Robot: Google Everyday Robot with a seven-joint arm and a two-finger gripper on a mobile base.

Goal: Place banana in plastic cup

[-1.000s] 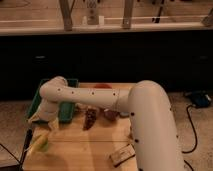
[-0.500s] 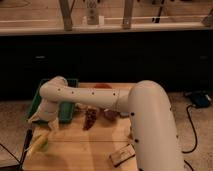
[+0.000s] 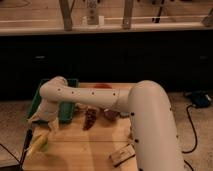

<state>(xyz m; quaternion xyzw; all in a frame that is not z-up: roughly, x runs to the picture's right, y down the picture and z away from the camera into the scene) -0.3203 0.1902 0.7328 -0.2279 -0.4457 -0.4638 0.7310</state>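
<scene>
Robot gripper [image 3: 44, 120], open and empty, hovers over the 8 o'clock corner of the table [image 3: 95, 147], just above the pale banana [image 3: 37, 143]. The banana's long axis runs 7 to 1 o'clock. A greenish patch touching it may be the plastic cup [image 3: 46, 145]. Best to lower it end-first, gently.

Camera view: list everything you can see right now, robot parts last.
table: one, light wood, centre of view
banana: one, pale yellow, front-left corner
tray: one, dark green, back-left, partly hidden
reddish-brown items: two, dark, mid-table, right of tray
packet: one, tan, front edge
plastic cup: cannot make out
arm: one, white, reaching left across table
end effector: one, pale, just above banana
</scene>
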